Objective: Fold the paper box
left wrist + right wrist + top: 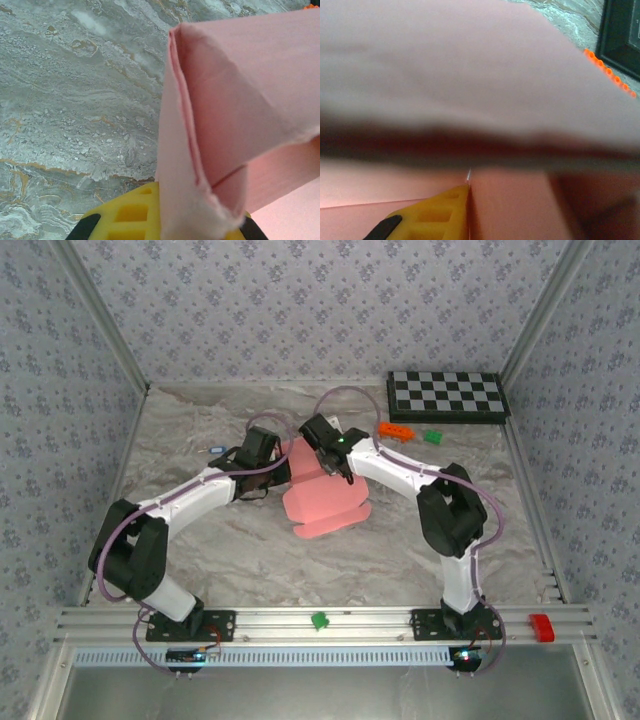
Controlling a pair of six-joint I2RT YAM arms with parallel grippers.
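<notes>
Salmon-pink card formed the one paper box [325, 502], a die-cut sheet partly folded with one panel raised, lying mid-table [210, 540] between two end effectors. The left end effector [280, 468] pinched a doubled fold at its left edge. The right end effector [340, 468] met its far side; whether it gripped, I cannot tell. Around it sat one checkerboard [448, 395], one orange block [395, 429], two green blocks [432, 436] and one red block [541, 626].

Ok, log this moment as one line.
paper box: partly folded | left fingers: pinching it | right fingers: against it, grip unclear
</notes>
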